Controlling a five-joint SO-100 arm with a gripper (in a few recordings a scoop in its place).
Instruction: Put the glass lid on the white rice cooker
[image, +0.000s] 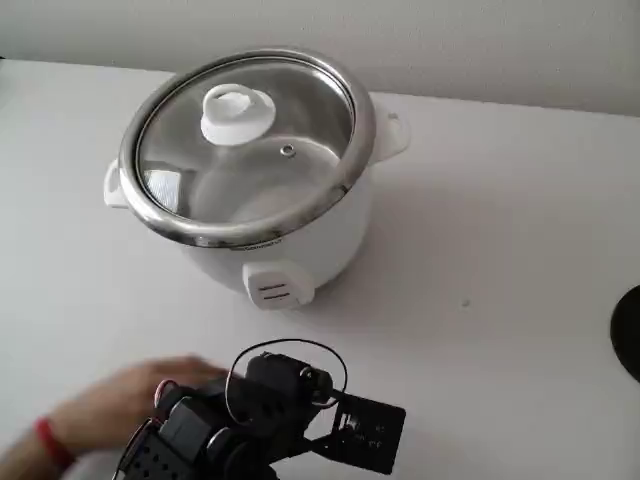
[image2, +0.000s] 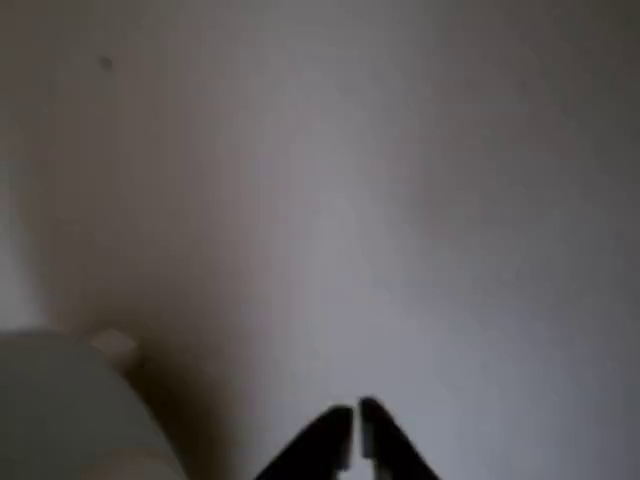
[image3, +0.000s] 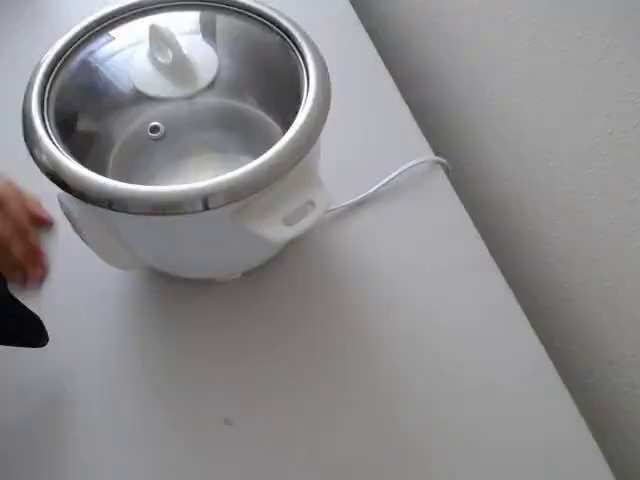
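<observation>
While one glass lid (image: 245, 135) sits on one white rice cooker (image: 290, 250), the tool (image2: 355, 432) is closed.

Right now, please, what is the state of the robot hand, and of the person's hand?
Robot hand: closed, holding nothing, above the bare table.
Person's hand: moving beside the arm, holding nothing that can be seen.

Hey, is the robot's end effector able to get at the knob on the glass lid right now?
Probably yes. The knob stands bare on top of the lid, with open table between cooker and arm. The end effector is shut and would need opening.
</observation>
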